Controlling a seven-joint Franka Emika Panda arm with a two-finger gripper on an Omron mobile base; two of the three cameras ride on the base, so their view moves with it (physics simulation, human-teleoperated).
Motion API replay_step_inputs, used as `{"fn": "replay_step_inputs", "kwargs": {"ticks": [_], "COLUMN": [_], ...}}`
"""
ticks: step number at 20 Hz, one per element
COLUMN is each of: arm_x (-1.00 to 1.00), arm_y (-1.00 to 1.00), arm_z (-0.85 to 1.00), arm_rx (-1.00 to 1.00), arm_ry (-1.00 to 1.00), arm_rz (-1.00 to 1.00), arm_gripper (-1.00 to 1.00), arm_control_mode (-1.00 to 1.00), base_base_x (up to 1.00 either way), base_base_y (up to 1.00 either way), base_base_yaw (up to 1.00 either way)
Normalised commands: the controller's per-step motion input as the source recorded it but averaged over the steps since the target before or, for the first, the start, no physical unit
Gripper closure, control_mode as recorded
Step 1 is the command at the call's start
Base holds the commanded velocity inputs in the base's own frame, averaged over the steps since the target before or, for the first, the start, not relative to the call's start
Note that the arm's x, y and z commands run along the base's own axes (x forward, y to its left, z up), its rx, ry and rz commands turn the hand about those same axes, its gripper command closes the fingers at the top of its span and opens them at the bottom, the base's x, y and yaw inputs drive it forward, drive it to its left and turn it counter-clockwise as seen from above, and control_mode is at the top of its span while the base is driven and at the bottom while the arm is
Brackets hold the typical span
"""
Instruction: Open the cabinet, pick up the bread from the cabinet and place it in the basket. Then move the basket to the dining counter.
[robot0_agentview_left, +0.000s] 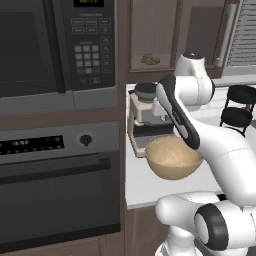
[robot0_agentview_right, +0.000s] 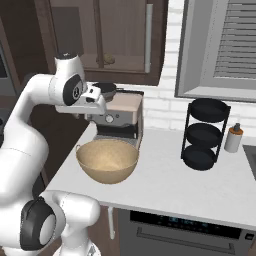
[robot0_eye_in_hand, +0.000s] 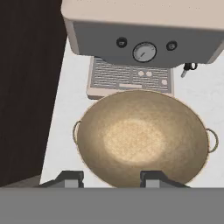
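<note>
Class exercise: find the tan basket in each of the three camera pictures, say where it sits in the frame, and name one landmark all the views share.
Left base view: the basket sits centre-right, partly behind the arm.
Right base view: lower left of centre.
Hand view: centre, filling the lower middle.
Shared landmark: the coffee machine just behind it.

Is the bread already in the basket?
No, the basket is empty in the hand view, and the bread sits behind the cabinet door.
</note>
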Motion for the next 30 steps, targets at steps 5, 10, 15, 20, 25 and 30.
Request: {"fn": "replay_step_inputs", "kwargs": {"ticks": [5, 10, 15, 20, 25, 30], "arm_x": [0.01, 0.00, -0.07, -0.05, -0.06, 0.10], "arm_y": [-0.06, -0.72, -0.64, -0.63, -0.58, -0.49], "arm_z": [-0.01, 0.37, 0.99, 1.00, 0.96, 0.49], "arm_rx": [-0.01, -0.02, -0.01, 0.00, 0.05, 0.01], "arm_ry": [-0.01, -0.10, -0.15, -0.20, -0.25, -0.15], "arm_rz": [-0.06, -0.24, -0.27, -0.32, -0.18, 0.04], "arm_gripper": [-1.00, -1.00, -1.00, -1.00, -1.00, -1.00], "arm_control_mode": [-1.00, -1.00, -1.00, -1.00, -1.00, -1.00], "base_base_x": [0.00, 0.00, 0.00, 0.00, 0.00, 0.00], "base_base_y": [0.00, 0.00, 0.00, 0.00, 0.00, 0.00], "base_base_yaw": [0.00, 0.00, 0.00, 0.00, 0.00, 0.00]}}
